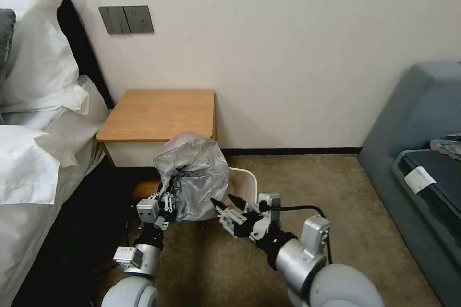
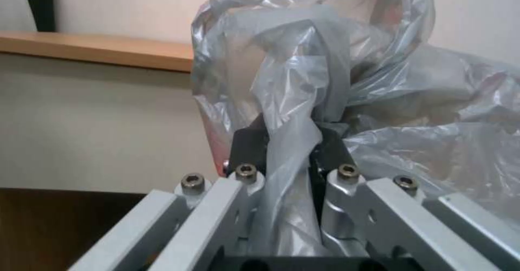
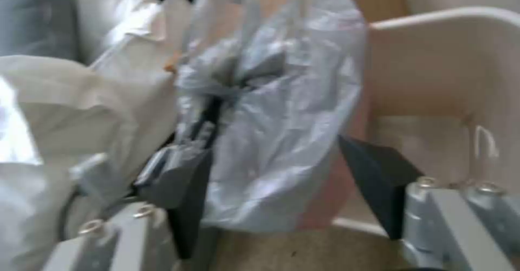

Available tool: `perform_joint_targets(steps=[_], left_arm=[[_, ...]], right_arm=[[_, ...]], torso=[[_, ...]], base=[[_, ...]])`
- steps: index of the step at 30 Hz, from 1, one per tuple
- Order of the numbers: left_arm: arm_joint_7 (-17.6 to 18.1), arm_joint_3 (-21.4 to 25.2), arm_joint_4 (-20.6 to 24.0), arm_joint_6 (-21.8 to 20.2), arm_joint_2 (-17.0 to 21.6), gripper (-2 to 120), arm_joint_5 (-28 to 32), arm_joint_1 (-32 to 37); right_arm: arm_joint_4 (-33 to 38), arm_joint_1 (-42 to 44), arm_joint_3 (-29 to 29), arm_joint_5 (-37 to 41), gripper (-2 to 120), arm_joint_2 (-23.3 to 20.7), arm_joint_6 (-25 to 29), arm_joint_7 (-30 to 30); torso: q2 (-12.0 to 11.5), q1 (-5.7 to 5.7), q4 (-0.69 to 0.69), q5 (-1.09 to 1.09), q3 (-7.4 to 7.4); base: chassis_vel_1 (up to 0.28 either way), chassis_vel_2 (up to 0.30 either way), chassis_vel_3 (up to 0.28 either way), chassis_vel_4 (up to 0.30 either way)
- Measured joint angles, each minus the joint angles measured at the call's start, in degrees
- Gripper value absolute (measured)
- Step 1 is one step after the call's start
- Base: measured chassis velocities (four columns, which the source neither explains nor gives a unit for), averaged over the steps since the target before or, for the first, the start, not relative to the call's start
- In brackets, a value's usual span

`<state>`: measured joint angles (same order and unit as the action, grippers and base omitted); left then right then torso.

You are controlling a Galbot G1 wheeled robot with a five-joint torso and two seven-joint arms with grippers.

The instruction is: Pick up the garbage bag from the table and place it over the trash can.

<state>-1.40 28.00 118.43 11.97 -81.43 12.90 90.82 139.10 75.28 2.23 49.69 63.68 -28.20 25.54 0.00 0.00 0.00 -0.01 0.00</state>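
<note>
Your trash can sits at the frame's lower centre, mostly draped by the garbage bag; its cream interior looks bare (as far as it shows); your left gripper pinches a twist of bag film, while your right gripper is spread beside the bag; the wooden table stands just behind, against the wall, carpet below.

White pillows pile up at the upper left of the frame, with a white bedsheet spilling down the left edge. A grey switch and socket panel sits high on the cream wall. At the right edge, a blue-grey sofa. Brown carpet fills the lower middle.
</note>
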Motion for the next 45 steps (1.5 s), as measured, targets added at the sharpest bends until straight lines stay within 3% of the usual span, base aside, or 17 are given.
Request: perform_joint_targets(steps=[9,17,23,26,29,31,32,35,37,39,45], left_arm=[[-0.75,0.00,0.41,0.77,0.05,7,0.48,0.25],[-1.25,-0.41,0.44,0.95,0.16,7,0.73,0.19],[-1.42,-0.61,0.27,1.01,0.09,7,0.73,0.10],[-1.56,-0.55,0.03,1.23,0.16,7,0.94,-0.02],[-1.60,-0.54,-0.09,1.27,0.09,7,1.00,-0.04],[-1.63,-0.54,-0.53,1.44,-0.13,7,1.03,0.01],[-1.63,-0.54,-0.53,1.44,-0.13,7,1.03,0.01],[-1.63,-0.62,-0.72,1.47,-0.29,7,1.02,-0.02],[-1.64,-0.62,-0.72,1.47,-0.30,7,1.01,-0.05],[-1.64,-0.54,-0.72,1.46,-0.31,7,0.98,-0.08],[-1.64,-0.48,-0.92,1.52,-0.33,7,0.98,-0.07]], right_arm=[[-3.66,-1.13,-0.71,0.30,99,3.92,-1.22,1.17],[-8.52,-2.07,-0.14,-1.52,99,7.48,-0.66,-0.25],[-10.52,-2.17,0.15,-4.47,82,8.67,0.52,-1.89],[-11.20,-1.93,0.45,-7.01,65,8.99,1.11,-3.14],[-11.24,-1.81,0.52,-7.29,60,9.17,1.18,-3.26],[-11.27,-1.54,0.81,-7.65,48,9.99,1.34,-3.44],[-11.27,-1.54,0.81,-7.65,48,9.99,1.34,-3.44],[-11.66,-1.39,1.18,-8.11,33,10.91,1.75,-3.60],[-11.73,-1.37,1.23,-8.22,32,11.02,1.84,-3.65],[-11.75,-1.29,1.33,-8.54,19,11.10,1.93,-3.78],[-11.84,-0.95,1.58,-9.55,0,11.31,2.20,-3.93]], torso=[[0.00,0.00,0.00,0.00,0.00],[0.00,0.00,0.00,0.00,0.01],[0.00,0.00,0.00,0.00,0.01],[0.00,0.00,0.00,0.00,0.01],[0.00,0.00,0.00,0.00,0.01],[0.00,0.00,0.00,0.00,0.01],[0.00,0.00,0.00,0.00,0.01],[0.00,0.00,0.00,0.00,0.01],[0.00,0.00,0.00,0.00,0.01],[0.00,0.00,0.00,0.00,0.01],[0.00,0.00,0.00,0.00,0.01]], base=[[0.000,0.000,0.000,0.000],[0.000,0.000,0.000,0.000],[0.000,0.000,0.000,0.000],[0.000,0.000,0.000,0.000],[0.000,0.000,0.000,0.000],[0.000,0.000,0.000,0.000],[0.000,0.000,0.000,0.000],[0.000,0.000,0.000,0.000],[0.000,0.000,0.000,0.000],[0.000,0.000,0.000,0.000],[0.000,0.000,0.000,0.000]])
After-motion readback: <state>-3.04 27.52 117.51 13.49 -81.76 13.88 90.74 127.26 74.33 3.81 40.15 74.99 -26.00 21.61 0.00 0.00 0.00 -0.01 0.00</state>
